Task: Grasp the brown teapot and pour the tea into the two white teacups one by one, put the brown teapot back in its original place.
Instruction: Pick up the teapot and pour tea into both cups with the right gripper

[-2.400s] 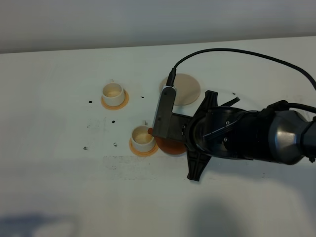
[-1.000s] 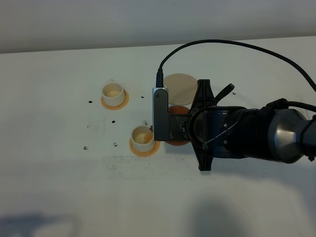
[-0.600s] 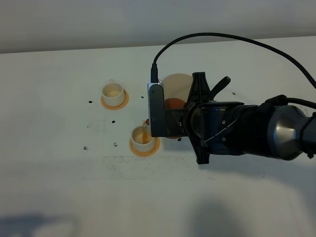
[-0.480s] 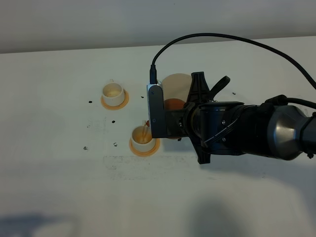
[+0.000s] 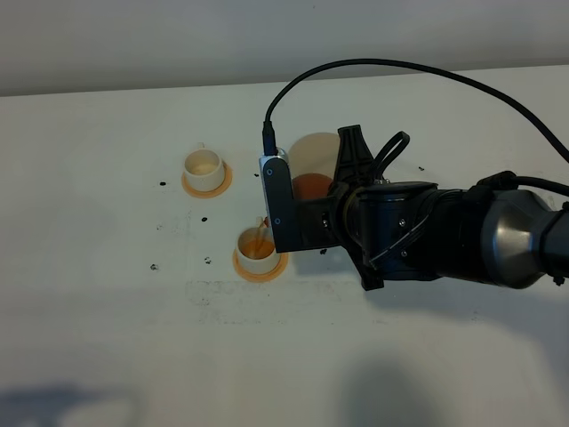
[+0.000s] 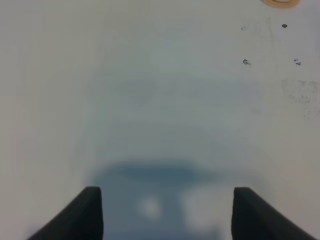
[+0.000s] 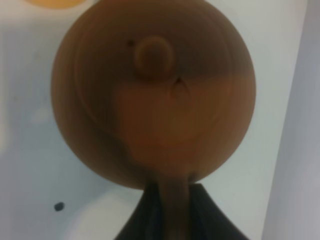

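Observation:
The brown teapot (image 5: 310,186) hangs tilted in the air, its spout towards the nearer of the two white teacups (image 5: 257,249). A thin stream of tea (image 5: 260,234) runs from the spout into that cup. In the right wrist view the teapot (image 7: 150,95) fills the picture, and my right gripper (image 7: 172,212) is shut on its straight handle. The farther teacup (image 5: 203,165) stands on its orange coaster at the back left. The cream saucer (image 5: 308,149) lies bare behind the teapot, partly hidden by my arm. My left gripper (image 6: 170,215) is open over bare table.
My right arm (image 5: 444,236) and its black cable (image 5: 373,64) cover the right half of the table. Small dark specks (image 5: 206,261) dot the white tabletop around the cups. An orange coaster's edge (image 6: 280,2) shows in the left wrist view.
My right arm has shifted towards the back and tilted the teapot further. A stream of tea has appeared, running into the nearer cup. The left gripper's earlier state is not shown.

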`<state>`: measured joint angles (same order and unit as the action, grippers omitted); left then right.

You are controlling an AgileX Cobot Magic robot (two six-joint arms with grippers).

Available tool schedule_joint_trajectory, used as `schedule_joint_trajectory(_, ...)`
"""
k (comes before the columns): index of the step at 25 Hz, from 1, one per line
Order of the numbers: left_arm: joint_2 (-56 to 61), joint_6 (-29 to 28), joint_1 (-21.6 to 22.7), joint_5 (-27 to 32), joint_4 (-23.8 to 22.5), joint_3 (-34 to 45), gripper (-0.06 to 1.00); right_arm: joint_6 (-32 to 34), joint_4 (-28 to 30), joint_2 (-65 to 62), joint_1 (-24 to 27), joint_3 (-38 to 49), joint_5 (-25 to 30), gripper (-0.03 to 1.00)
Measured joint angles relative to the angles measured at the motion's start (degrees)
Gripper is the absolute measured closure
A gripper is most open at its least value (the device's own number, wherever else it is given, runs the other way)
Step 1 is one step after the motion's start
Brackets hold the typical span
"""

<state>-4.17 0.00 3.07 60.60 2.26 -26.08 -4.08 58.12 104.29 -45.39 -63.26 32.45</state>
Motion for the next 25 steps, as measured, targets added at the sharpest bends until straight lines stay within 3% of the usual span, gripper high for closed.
schedule_joint_trajectory(25, 0.0, 0.0, 0.0, 0.0, 0.0, 0.0, 0.39, -1.4, 6.3, 0.0, 0.0, 0.0, 0.7, 0.86)
